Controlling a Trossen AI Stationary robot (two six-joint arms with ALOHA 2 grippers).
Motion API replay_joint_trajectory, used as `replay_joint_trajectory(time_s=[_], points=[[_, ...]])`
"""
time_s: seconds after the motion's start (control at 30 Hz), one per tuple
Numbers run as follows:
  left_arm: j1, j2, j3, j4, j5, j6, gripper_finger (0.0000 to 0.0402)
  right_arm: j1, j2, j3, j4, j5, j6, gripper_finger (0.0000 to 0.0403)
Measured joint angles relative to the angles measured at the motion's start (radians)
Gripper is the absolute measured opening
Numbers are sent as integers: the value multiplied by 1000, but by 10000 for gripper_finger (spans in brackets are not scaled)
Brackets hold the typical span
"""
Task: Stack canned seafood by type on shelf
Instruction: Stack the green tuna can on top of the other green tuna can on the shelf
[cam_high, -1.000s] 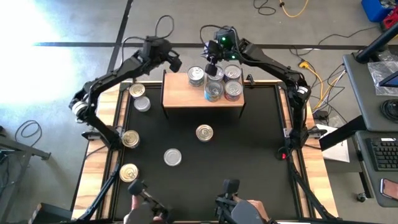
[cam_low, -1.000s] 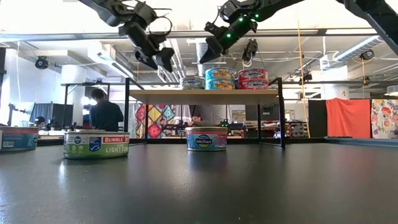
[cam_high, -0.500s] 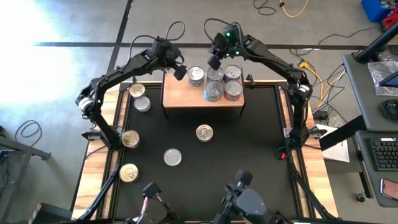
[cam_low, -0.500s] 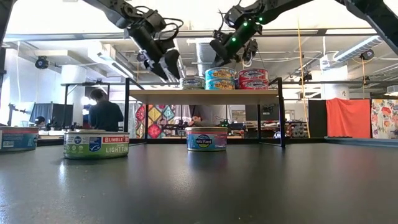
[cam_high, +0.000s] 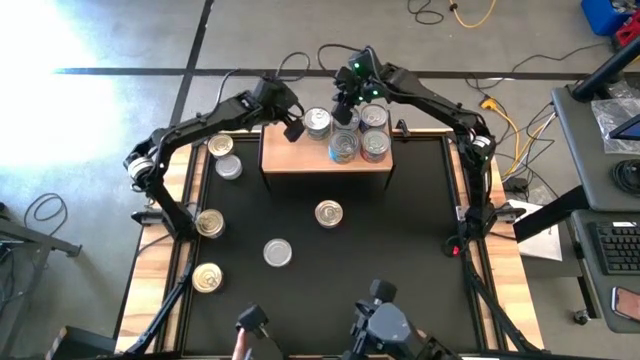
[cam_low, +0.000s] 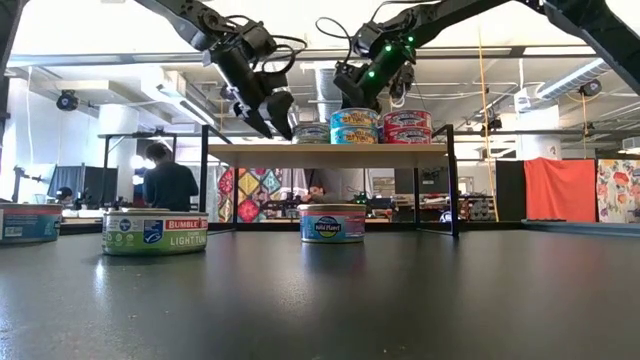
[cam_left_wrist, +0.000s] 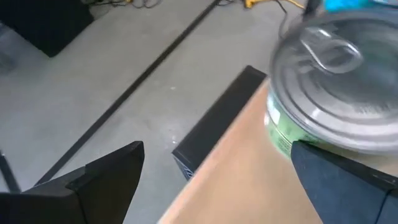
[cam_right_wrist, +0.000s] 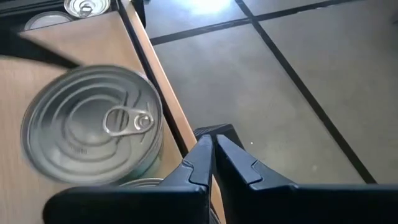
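Silver-lidded tins (cam_high: 345, 132) clustered on wood shelf (cam_high: 290, 155); more tins scattered on bench (cam_high: 400, 230). Left gripper (cam_high: 293, 122) fingers wide beside green-labelled tin (cam_left_wrist: 323, 118). Right gripper (cam_high: 343, 103) fingers pressed together, empty, above shelf.

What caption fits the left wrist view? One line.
Open left claw approaching a green-labelled, silver-lidded can at the wooden shelf edge.

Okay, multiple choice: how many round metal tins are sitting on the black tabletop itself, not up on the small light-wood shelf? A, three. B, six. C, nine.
B: the overhead view shows six round metal tins off the small light-wood shelf: two near its left end, two along the left edge of the black top, and two farther in.
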Motion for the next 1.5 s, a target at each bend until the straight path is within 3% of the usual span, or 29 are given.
replay_joint_trajectory(time_s=[0.37,0.7,1.2,1.5], points=[[-62,-46,-31,-79,-8,3,390,4,0,-6,10,-5,-32,12],[-71,-57,-55,61,38,-9,390,35,0,-45,31,-55,-55,12],[-65,-60,-55,42,-58,17,390,70,-6,-45,26,-60,-98,12],[-67,-61,-59,45,13,10,390,47,-3,-50,131,29,-103,12]])
